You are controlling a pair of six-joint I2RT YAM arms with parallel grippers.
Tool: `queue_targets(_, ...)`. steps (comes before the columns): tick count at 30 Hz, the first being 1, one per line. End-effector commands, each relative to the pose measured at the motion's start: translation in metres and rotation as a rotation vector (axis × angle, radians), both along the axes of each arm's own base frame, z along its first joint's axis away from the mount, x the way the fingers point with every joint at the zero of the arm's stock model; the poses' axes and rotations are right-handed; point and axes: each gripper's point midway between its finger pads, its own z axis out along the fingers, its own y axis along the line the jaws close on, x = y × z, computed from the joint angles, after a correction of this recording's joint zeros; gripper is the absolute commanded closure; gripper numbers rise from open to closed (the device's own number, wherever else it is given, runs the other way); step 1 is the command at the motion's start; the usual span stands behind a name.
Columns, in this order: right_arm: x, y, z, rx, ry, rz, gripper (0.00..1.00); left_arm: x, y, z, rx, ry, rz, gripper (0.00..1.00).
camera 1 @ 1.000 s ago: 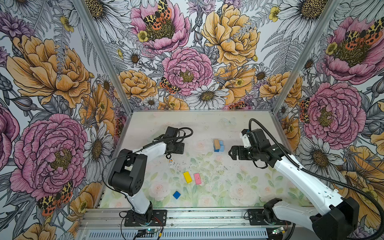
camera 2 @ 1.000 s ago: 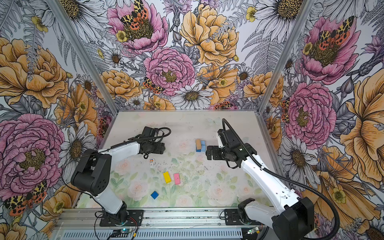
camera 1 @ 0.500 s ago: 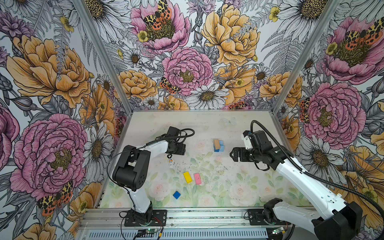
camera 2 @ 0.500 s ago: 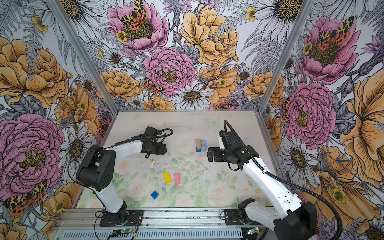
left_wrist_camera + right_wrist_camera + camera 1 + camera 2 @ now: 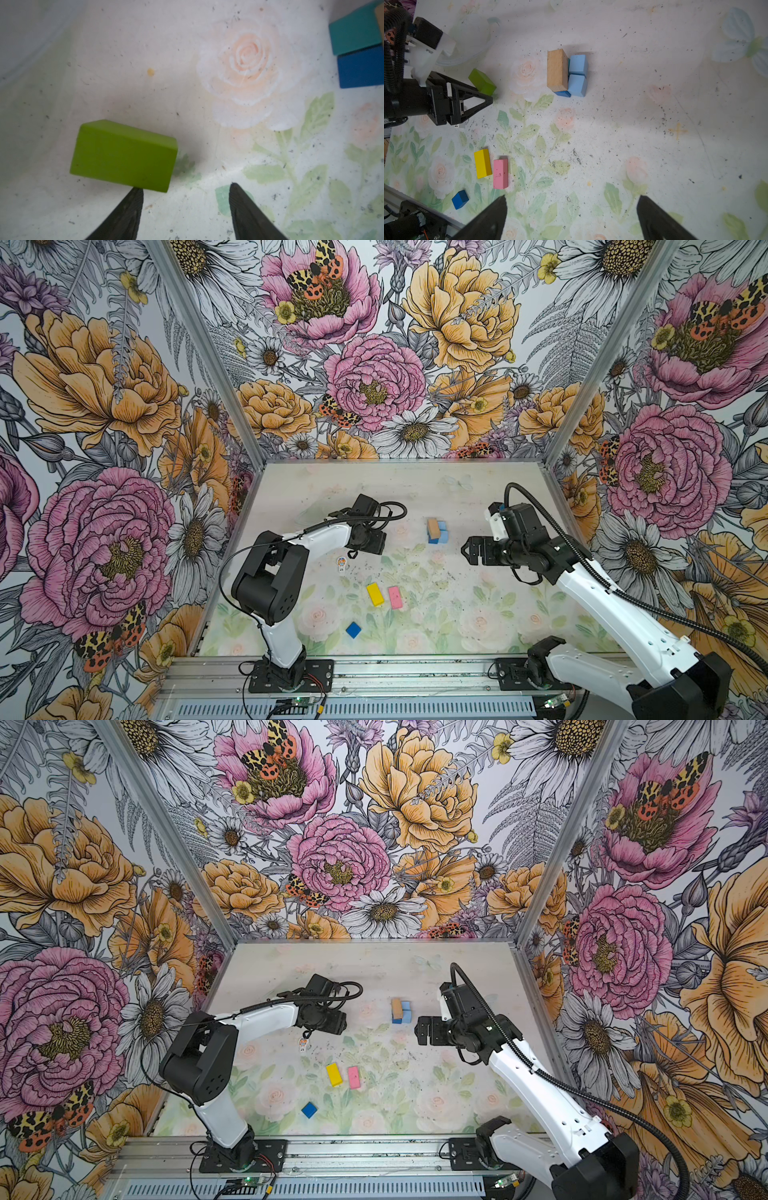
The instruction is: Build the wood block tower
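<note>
In both top views the tan brick (image 5: 433, 528) (image 5: 397, 1007) lay on top of a low cluster, with light blue cubes (image 5: 443, 532) touching its right side. The left gripper (image 5: 372, 541) hung low to the left of the tan brick, its fingers hidden under its own body. The right gripper (image 5: 469, 549) stood to the brick's right, jaws spread and empty. The yellow brick (image 5: 375, 594) and pink brick (image 5: 395, 597) lay side by side, forward and left of the tan brick. The loose dark blue cube (image 5: 353, 630) lay farther forward, and the astronaut figure (image 5: 341, 563) was off to the left. In the left wrist view the left gripper (image 5: 185, 187) had its fingers apart with nothing between them. The green brick (image 5: 124, 154) lay flat against the outside of one fingertip, well apart from the tan brick, which sat over a teal cube (image 5: 355, 33) and a second dark blue cube (image 5: 361, 68). In the right wrist view the right gripper (image 5: 572, 196) held its fingers wide over bare table (image 5: 654, 124), well apart from the tan brick.
</note>
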Motion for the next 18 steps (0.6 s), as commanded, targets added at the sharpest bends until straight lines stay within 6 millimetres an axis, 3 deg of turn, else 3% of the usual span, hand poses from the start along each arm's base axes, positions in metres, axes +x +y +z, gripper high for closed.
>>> queue_targets(1,-0.007,-0.006,0.0,0.005,-0.005,-0.019,0.0,0.009,0.006,0.007,0.011,-0.014,0.081,0.32)
queue_targets(9,-0.013,-0.013,-0.001,-0.018,-0.013,-0.023,0.01,0.018,0.006,0.01,-0.003,0.025,0.14,0.31)
queue_targets(10,-0.013,-0.013,0.0,-0.018,-0.015,-0.022,0.01,0.016,0.006,-0.003,0.013,0.057,0.142,0.31)
queue_targets(18,-0.014,-0.012,0.0,-0.014,-0.017,-0.012,0.01,0.023,0.005,-0.014,0.017,0.084,0.154,0.32)
